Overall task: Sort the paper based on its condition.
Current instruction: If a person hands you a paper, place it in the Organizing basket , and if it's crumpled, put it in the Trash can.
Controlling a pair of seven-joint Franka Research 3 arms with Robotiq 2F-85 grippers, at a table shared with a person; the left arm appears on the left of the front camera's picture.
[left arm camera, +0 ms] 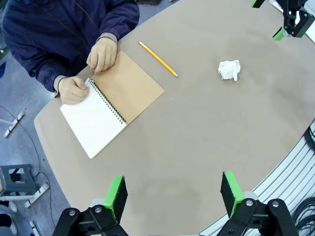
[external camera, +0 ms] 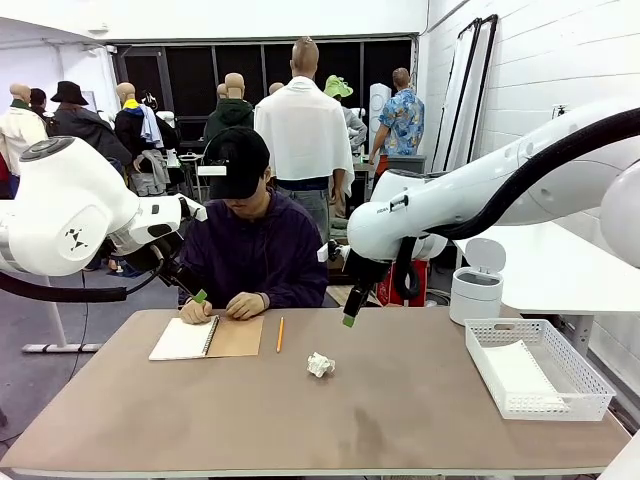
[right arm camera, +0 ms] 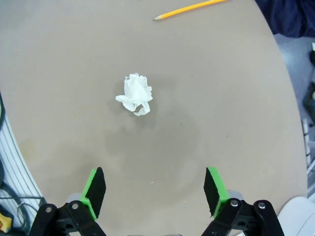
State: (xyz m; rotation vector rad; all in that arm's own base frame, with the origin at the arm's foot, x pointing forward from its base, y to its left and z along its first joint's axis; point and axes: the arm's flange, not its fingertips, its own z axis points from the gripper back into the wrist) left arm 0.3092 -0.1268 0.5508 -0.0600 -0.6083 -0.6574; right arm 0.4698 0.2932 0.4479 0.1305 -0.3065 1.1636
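Item: crumpled paper ball [right arm camera: 134, 93], loose on the brown table [external camera: 400, 400] near its middle, well apart from the white mesh tray [external camera: 538, 368] at the robot's right, which holds flat white sheets. Right gripper [right arm camera: 153, 191]: jaws spread wide, empty, hanging above the ball. Left gripper [left arm camera: 173, 192]: jaws spread, empty, raised over the table's left part. Step, as judged: approach to the crumpled piece; next move calls for a descent straddling it, then a light squeeze. A person's hands [left arm camera: 88, 69] rest on an open spiral notebook [left arm camera: 110, 103], pencil [left arm camera: 158, 58] beside. A small white lidded bin [external camera: 478, 285] stands on the table, at its back right edge. Room: workshop, dark windows, white walls.
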